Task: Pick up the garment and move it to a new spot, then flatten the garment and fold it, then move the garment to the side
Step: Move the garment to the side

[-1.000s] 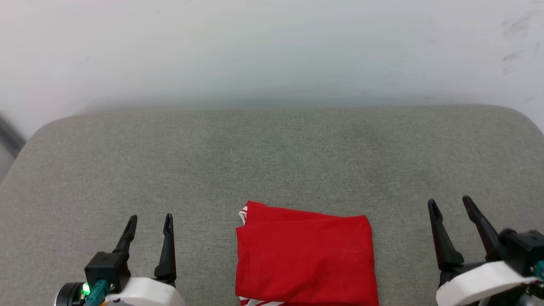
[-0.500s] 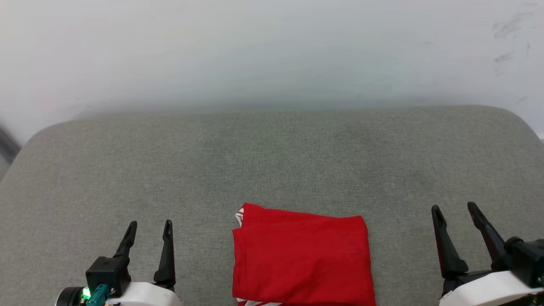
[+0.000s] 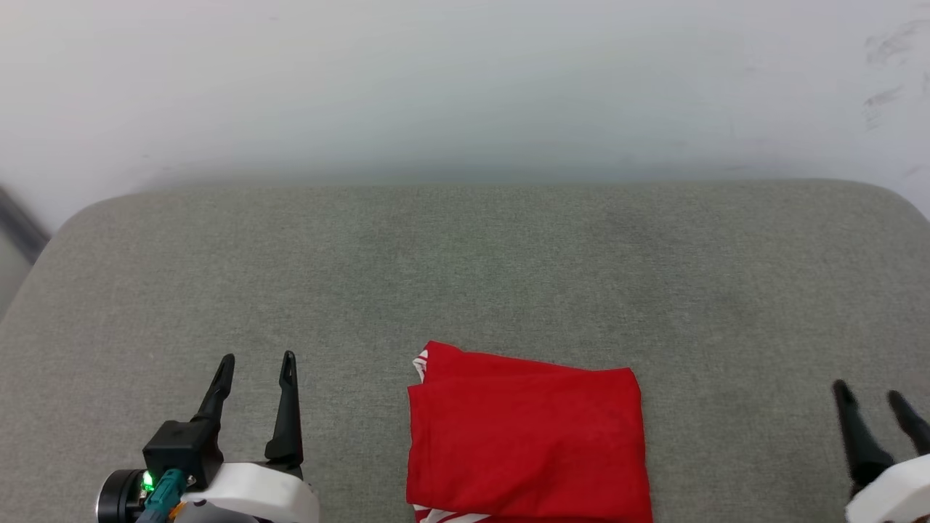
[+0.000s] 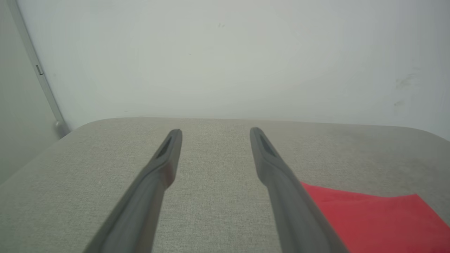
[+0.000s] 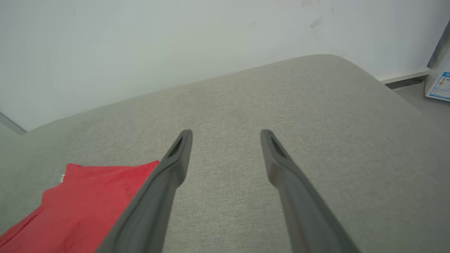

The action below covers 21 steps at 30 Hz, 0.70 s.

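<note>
Two of three stages appear complete. The garment (image 3: 527,432) lies folded into a compact red rectangle at the near edge of the grey woven cushion (image 3: 465,276), between the arms. Layered edges and a sliver of striped white trim show at its far-left corner. Moving it aside looks outstanding, in my judgement. Both the left gripper (image 3: 258,358) and the right gripper (image 3: 868,391) stand wide apart and empty, clear of the cloth. The fabric is thin and smooth, and the cushion corners are rounded.
</note>
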### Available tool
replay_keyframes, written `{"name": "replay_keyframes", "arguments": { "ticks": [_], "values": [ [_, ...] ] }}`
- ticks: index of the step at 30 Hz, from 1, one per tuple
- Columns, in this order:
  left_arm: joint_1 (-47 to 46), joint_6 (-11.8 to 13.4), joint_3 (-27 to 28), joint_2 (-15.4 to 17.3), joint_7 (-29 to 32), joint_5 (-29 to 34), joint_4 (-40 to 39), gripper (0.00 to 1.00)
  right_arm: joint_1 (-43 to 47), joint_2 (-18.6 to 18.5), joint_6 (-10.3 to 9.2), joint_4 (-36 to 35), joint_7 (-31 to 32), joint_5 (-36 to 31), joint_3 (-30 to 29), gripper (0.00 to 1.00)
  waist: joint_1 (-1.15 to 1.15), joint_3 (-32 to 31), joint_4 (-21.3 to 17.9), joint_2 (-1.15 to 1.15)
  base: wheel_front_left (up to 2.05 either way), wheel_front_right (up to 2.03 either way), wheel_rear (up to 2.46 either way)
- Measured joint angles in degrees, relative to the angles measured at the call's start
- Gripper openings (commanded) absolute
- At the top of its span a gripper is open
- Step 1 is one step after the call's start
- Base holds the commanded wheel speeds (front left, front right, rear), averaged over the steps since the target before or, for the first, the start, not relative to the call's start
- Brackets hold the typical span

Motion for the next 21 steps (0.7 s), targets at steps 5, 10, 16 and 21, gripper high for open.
{"name": "replay_keyframes", "arguments": {
  "ticks": [5,10,16,21],
  "values": [
    [-1.0,-1.29,0.13,-1.2,-0.03,1.32,0.0,1.0,-3.19,-4.37,-0.01,9.93,4.66,5.84,-5.09,1.0,0.0,0.5,2.0,0.0,0.0,0.0,0.0],
    [-2.74,-2.61,0.24,-2.31,-0.09,2.54,0.49,1.0,-5.22,-5.92,-0.01,17.36,12.16,14.77,-2.21,1.0,0.0,1.68,4.68,0.0,0.0,0.0,0.0],
    [-4.83,-4.0,0.83,-3.91,-0.14,3.86,0.97,1.0,-8.3,-2.5,-0.01,21.85,22.5,31.37,3.28,1.0,0.0,4.56,7.03,0.0,0.0,0.0,0.0],
    [-6.21,-4.9,1.62,-4.45,-0.14,4.74,1.41,1.0,-11.37,-1.36,-0.01,25.26,24.44,39.89,5.95,1.0,0.0,7.1,8.41,0.0,0.0,0.0,0.0]
  ]
}}
